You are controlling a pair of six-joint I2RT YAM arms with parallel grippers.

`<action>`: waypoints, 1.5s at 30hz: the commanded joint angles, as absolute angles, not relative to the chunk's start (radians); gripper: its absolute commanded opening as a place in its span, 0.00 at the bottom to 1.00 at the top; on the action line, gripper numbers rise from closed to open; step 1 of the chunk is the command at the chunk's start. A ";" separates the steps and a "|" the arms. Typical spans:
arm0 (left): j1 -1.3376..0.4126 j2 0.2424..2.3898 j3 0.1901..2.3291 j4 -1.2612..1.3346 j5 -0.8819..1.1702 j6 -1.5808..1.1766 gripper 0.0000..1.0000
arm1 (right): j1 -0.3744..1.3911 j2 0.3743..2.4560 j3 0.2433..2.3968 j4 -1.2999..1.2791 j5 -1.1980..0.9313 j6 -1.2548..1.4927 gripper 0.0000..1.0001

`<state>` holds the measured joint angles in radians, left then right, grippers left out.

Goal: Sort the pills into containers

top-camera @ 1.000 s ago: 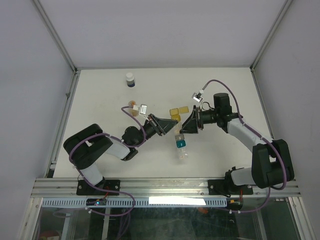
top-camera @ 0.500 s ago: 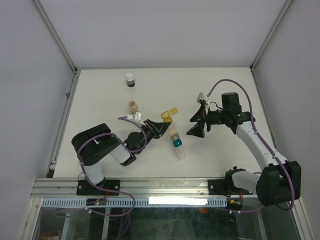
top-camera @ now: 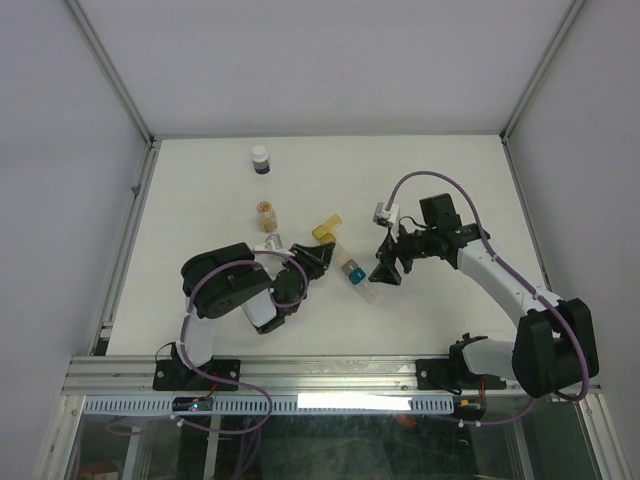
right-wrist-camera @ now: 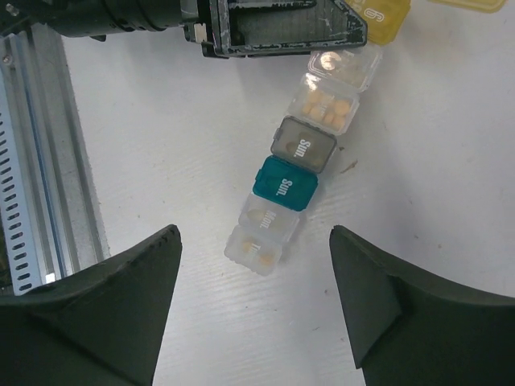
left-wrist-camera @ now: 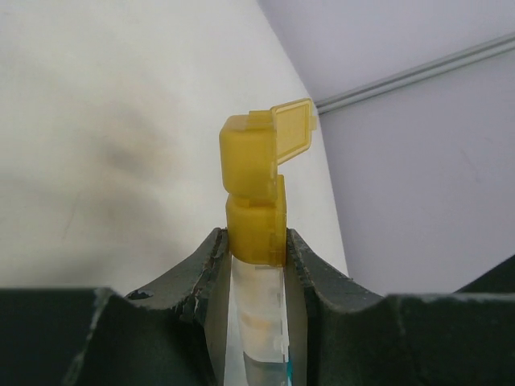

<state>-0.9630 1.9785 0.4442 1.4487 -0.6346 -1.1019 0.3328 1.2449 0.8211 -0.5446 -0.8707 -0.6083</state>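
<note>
Pinched the containers [right-wrist-camera: 284,183] with the left hand [left-wrist-camera: 256,245], pressed in on the strip just behind its yellow end. Found the strip lying slantwise near the middle of the worktop [top-camera: 200,200], between the two hands. Held the right hand [top-camera: 386,268] spread wide over the strip's free half, gripping nothing.

Saw the yellow lid [left-wrist-camera: 291,133] flipped open and the grey and teal lids shut. Saw small tan pills [right-wrist-camera: 326,107] in an uncovered compartment, with more showing through the clear ones at the free end.

Judged the sorting partway done: several compartments filled. Could not tell what the yellow one held.

Made out no loose pills on the worktop for certain. Noted a small tan-topped vial [top-camera: 265,212] and a white-capped bottle [top-camera: 260,160] standing well behind, possibly holding what was left.
</note>
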 commanded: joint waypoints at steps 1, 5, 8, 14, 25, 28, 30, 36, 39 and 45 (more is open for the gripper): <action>-0.977 2.043 0.485 1.742 -0.718 -1.198 0.25 | 0.336 1.267 0.852 -0.535 -0.820 -0.614 0.77; -0.979 2.070 0.491 1.740 -0.721 -1.205 0.45 | 0.338 1.305 0.859 -0.535 -0.796 -0.609 0.76; -0.984 2.069 0.462 1.741 -0.726 -1.207 0.59 | 0.341 1.342 0.868 -0.537 -0.783 -0.596 0.73; -0.996 2.035 0.372 1.738 -0.716 -1.209 0.71 | 0.347 1.369 0.879 -0.526 -0.793 -0.553 0.71; -1.008 1.897 0.220 1.684 -0.687 -1.141 0.70 | 0.347 1.416 0.880 -0.385 -0.733 -0.374 0.57; -1.008 1.806 0.209 1.571 -0.673 -1.083 0.71 | 0.355 1.436 0.877 -0.349 -0.708 -0.344 0.49; -1.008 1.742 0.205 1.467 -0.673 -1.055 0.71 | 0.380 1.453 0.880 -0.347 -0.692 -0.344 0.47; -1.007 1.578 0.194 1.268 -0.667 -0.972 0.72 | 0.493 1.491 0.904 -0.331 -0.532 -0.352 0.47; -1.007 1.523 0.182 1.205 -0.655 -0.964 0.72 | 0.532 1.492 0.914 -0.330 -0.421 -0.364 0.47; -1.006 1.450 0.145 1.162 -0.649 -0.962 0.71 | 0.597 1.468 0.906 -0.326 -0.342 -0.397 0.46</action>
<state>-0.9962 1.5028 0.1665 1.2098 -0.6689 -0.9897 0.5652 1.5028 0.8658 -0.3691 -0.4286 -0.3695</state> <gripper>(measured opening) 0.716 0.466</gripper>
